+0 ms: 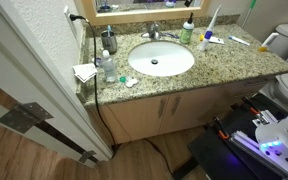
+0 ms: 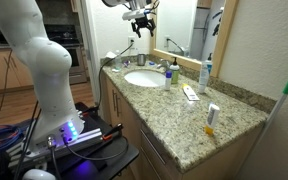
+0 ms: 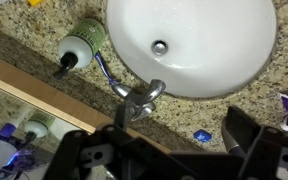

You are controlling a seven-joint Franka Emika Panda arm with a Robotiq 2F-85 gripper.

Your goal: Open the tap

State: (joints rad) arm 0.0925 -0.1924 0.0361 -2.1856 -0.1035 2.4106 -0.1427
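The tap (image 3: 139, 98) is small and chrome, with a short curved spout over the white basin (image 3: 199, 50). It stands at the back of the basin in both exterior views (image 1: 154, 34) (image 2: 169, 68). My gripper (image 2: 141, 22) hangs high above the basin and tap and touches nothing. In the wrist view its two dark fingers (image 3: 182, 142) are spread wide apart and empty, with the tap just left of the gap.
A green-labelled bottle (image 1: 187, 30) (image 3: 82, 45) stands beside the tap. A steel tumbler (image 1: 108, 42) is on its other side. Toothbrushes, a tube (image 2: 190, 92) and a small bottle (image 2: 212, 115) lie on the granite counter (image 1: 234, 62). A mirror runs along the wall behind.
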